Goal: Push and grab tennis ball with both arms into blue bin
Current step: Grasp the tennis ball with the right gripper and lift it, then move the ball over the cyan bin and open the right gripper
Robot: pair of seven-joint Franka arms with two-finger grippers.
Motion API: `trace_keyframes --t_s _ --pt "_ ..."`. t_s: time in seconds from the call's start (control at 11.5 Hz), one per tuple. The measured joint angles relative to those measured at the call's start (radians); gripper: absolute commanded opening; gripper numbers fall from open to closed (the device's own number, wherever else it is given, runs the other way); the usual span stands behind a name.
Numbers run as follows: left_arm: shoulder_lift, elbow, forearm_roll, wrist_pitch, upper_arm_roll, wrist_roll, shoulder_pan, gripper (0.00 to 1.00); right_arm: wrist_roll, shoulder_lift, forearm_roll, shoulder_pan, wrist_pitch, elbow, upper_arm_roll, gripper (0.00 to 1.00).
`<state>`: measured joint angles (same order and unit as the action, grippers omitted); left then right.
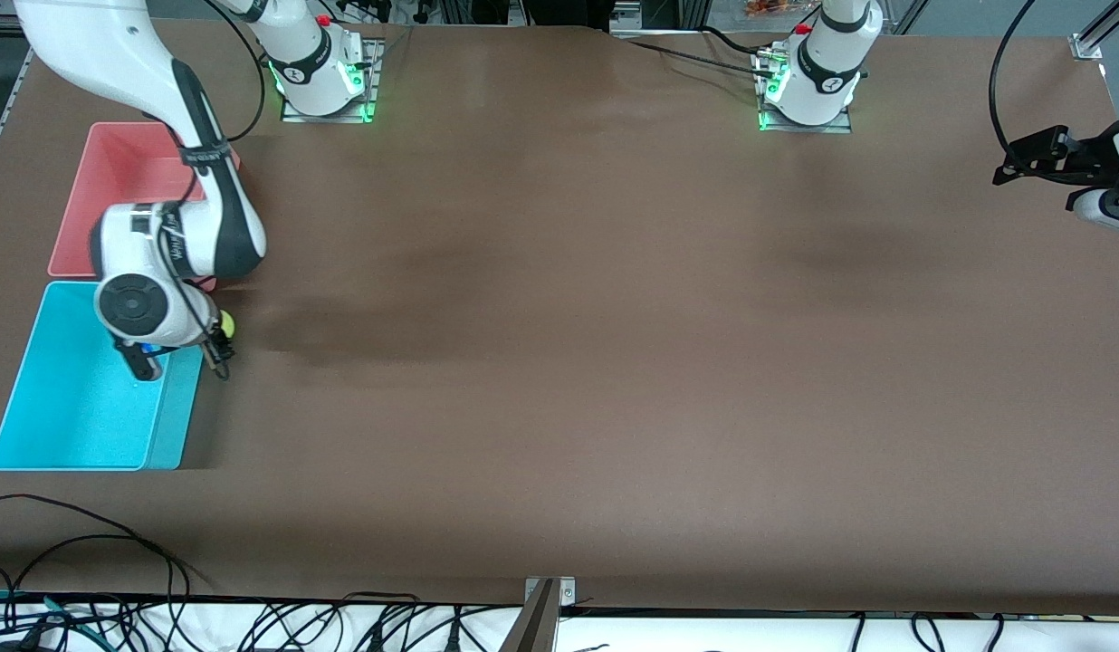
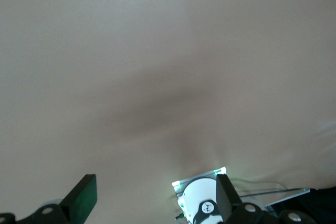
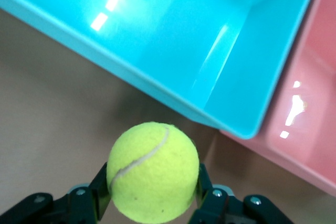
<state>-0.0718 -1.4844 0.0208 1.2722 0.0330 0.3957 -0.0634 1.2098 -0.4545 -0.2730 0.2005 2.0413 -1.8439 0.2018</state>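
My right gripper (image 1: 219, 344) is shut on the yellow-green tennis ball (image 1: 226, 323). It holds the ball over the brown table, just outside the wall of the blue bin (image 1: 175, 417) that faces the left arm's end. In the right wrist view the ball (image 3: 153, 169) sits clamped between both fingers of the right gripper (image 3: 152, 182), with the blue bin (image 3: 157, 51) close by and nothing in it. My left gripper (image 1: 1012, 167) hangs over the table's edge at the left arm's end. In the left wrist view the left gripper (image 2: 155, 195) is open and holds nothing.
A pink bin (image 1: 116, 163) stands against the blue bin, farther from the front camera; it also shows in the right wrist view (image 3: 310, 129). Cables lie along the table's front edge (image 1: 252, 625). The left arm's green-lit base (image 2: 202, 200) shows in the left wrist view.
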Motion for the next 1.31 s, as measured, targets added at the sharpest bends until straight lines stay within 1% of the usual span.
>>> trace_keyframes --t_s 0.17,0.35,0.52,0.7,0.87,0.96,1.13,1.22,1.31 --pt "0.003 0.003 0.000 -0.040 -0.018 0.000 0.001 1.00 -0.074 0.022 0.009 -0.004 -0.125 0.080 0.015 0.23" --pt "0.009 0.005 0.000 -0.058 -0.033 0.000 0.001 1.00 -0.219 0.044 0.062 -0.036 -0.148 0.094 0.055 0.23" --pt "0.009 0.005 0.000 -0.059 -0.048 0.000 0.002 1.00 -0.397 0.058 0.131 -0.114 -0.141 0.094 0.084 0.23" --pt "-0.008 0.003 0.000 -0.047 -0.052 0.000 0.003 1.00 -0.574 0.054 0.215 -0.208 -0.072 0.062 0.089 0.23" --pt "-0.034 0.003 0.000 0.016 -0.051 0.000 0.003 1.00 -0.690 0.042 0.281 -0.248 0.046 -0.010 0.088 0.24" --pt "-0.042 0.003 0.000 0.050 -0.050 0.000 0.002 1.00 -0.705 0.029 0.288 -0.249 0.102 -0.039 0.086 0.25" --pt "-0.054 0.004 0.000 0.110 -0.049 0.000 -0.001 1.00 -0.724 -0.003 0.289 -0.245 0.151 -0.062 0.078 0.25" --pt "-0.066 0.003 0.000 0.130 -0.049 0.000 -0.001 1.00 -0.740 -0.012 0.289 -0.246 0.171 -0.070 0.078 0.28" --pt "-0.081 0.003 0.000 0.152 -0.049 0.000 -0.002 1.00 -0.752 -0.018 0.289 -0.250 0.186 -0.078 0.079 0.32"
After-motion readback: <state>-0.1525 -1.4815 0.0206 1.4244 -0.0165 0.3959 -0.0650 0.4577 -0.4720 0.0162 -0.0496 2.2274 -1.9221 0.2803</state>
